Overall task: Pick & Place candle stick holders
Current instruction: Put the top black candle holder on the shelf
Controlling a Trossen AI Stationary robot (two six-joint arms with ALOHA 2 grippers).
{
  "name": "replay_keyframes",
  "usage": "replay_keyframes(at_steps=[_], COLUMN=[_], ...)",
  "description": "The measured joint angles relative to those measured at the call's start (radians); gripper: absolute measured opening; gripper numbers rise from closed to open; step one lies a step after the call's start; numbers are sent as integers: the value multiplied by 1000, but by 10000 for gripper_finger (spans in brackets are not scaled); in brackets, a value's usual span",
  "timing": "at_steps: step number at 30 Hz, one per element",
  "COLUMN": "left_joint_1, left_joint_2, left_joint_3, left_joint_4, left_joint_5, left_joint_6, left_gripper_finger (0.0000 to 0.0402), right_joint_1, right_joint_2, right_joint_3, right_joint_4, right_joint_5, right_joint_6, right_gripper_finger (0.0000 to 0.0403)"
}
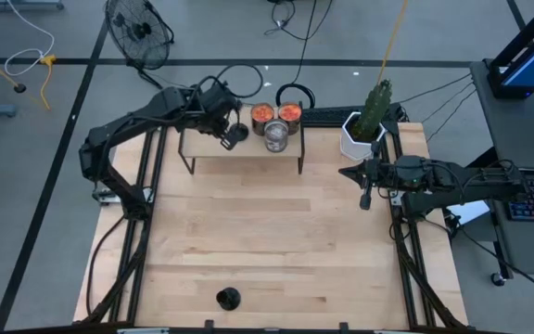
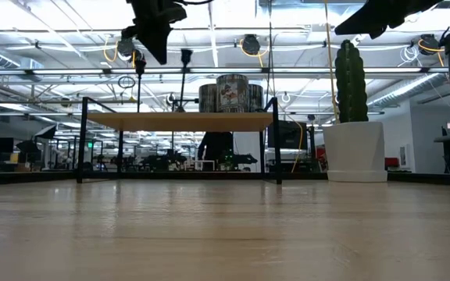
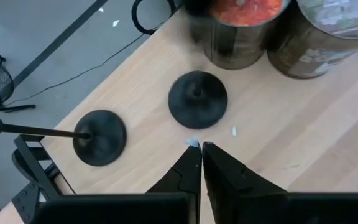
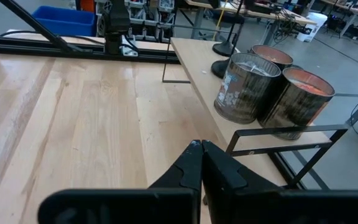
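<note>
Pale blond wood table [image 1: 276,241] with darker grain streaks; small shelf [image 1: 239,147] at upper centre, same light wood on thin black legs. Three matte-black candle stick holders: two on the shelf [image 3: 197,99] [image 3: 99,137], one [image 1: 228,299] at bottom centre of the high view. Silver tins [image 1: 275,136] with orange-red tops and a printed label, green cactus [image 1: 375,107] in a white pot [image 1: 352,137], both arms black, floor grey with black lines.

txt: none legible | can labels [image 4: 234,90]: printed, unreadable
</note>
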Motion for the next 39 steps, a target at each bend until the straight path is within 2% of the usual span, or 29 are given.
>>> replay_keyframes(at_steps=[7, 15, 18, 28, 34, 39], left_joint_1=[-9, -43, -69, -195, -266, -292], left_joint_2=[-1, -1, -1, -1, 25, 40], left_joint_3=[0, 0, 0, 0, -42, -52], left_joint_4=[-2, -2, -2, 8, 107, 140], left_joint_5=[45, 29, 55, 46, 48, -8], left_joint_6=[-7, -53, -62, -177, -184, -163], left_gripper_finger=[24, 24, 24, 24, 24, 24], right_joint_1=[0, 0, 0, 0, 0, 0], right_joint_2=[0, 0, 0, 0, 0, 0], right_joint_3=[0, 0, 0, 0, 0, 0], right_joint_4=[0, 0, 0, 0, 0, 0], right_joint_5=[0, 0, -1, -1, -1, -2], right_joint_6=[-2, -2, -2, -2, -2, 0], right_gripper_finger=[0, 0, 0, 0, 0, 0])
